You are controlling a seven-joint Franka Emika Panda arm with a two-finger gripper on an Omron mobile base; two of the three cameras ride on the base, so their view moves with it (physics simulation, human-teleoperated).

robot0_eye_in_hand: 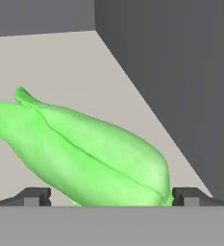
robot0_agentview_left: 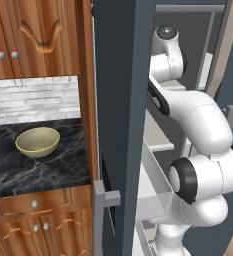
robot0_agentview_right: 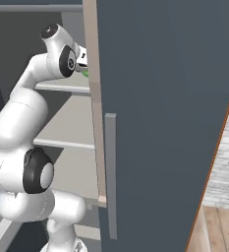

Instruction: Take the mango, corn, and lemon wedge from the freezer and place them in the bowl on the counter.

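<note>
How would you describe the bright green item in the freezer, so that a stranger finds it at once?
Look inside the tall slate-grey freezer, on a pale shelf near its inner corner. The corn lies there between the gripper fingertips: long, smooth, bright green, tapering to a point.

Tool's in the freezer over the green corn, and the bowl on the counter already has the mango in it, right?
Not quite: the bowl is empty, as the left base view shows. The rest holds: the tool is in the freezer over the corn, bowl on the counter.

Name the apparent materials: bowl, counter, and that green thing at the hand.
Bowl: looks like matte ceramic, tan with an olive inside.
Counter: polished black marble look, white veins.
Corn: glossy green husk, leaf-like ridges, lying between the fingertips of the hand.
</note>
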